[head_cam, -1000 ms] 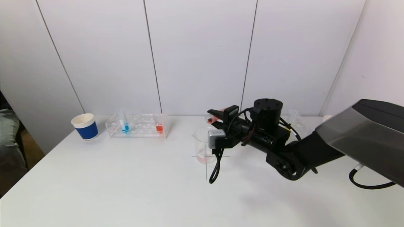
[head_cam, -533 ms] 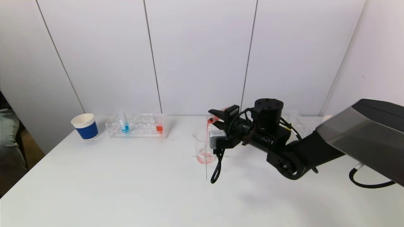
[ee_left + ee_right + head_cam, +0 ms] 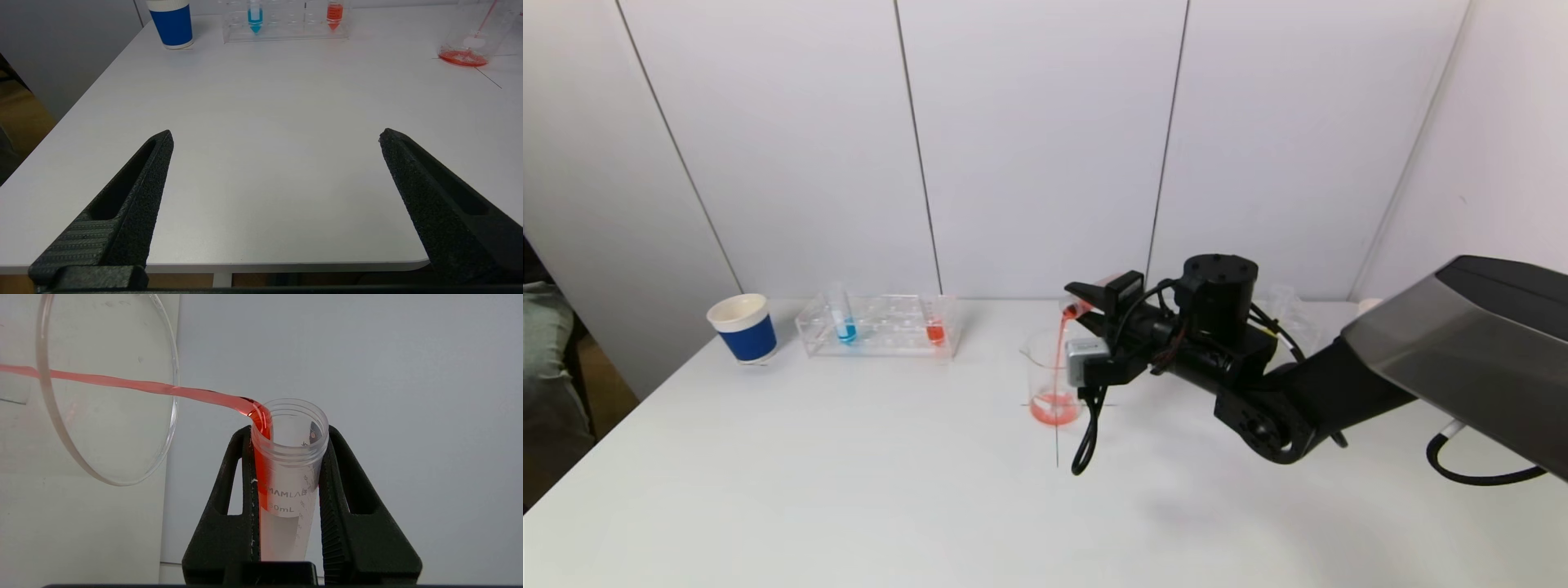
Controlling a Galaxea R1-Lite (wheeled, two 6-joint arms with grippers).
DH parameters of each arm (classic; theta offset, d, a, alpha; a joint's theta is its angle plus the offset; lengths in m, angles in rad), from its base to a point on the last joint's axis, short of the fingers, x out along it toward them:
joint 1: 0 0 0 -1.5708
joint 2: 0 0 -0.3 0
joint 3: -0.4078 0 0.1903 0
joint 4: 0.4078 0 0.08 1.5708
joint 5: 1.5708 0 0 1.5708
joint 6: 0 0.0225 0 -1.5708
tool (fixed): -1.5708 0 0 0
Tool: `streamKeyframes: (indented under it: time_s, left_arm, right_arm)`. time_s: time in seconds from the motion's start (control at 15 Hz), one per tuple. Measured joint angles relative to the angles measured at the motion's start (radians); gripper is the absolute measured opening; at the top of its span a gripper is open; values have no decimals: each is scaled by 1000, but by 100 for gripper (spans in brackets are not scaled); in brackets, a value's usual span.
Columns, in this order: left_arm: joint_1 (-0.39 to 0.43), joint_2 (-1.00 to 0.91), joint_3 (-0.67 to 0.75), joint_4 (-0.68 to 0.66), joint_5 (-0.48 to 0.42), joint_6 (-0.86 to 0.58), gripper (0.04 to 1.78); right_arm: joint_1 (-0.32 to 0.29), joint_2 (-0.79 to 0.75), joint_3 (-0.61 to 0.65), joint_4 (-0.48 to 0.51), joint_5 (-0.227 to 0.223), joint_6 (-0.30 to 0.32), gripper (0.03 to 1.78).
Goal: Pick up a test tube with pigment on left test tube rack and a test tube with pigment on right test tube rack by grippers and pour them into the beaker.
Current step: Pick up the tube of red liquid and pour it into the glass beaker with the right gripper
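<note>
While the right gripper (image 3: pixel 1086 300) clenched the test tube (image 3: pixel 286 473) tipped above the beaker (image 3: pixel 1049 377), red pigment (image 3: pixel 1059 353) streamed into it. High over the surface (image 3: pixel 261 134), the left gripper (image 3: pixel 273 143) stood released.

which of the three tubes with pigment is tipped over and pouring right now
The test tube clamped in the right gripper, tilted over the beaker with red liquid streaming out. The blue tube and red tube stand upright in the left rack.
</note>
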Motion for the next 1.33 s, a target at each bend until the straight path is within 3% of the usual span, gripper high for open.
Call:
streamKeyframes:
  time_s: [1.33]
  left_arm:
    - [0, 0, 0, 0, 0, 0, 176]
  right_arm:
    - [2, 0, 7, 3, -2, -140, 47]
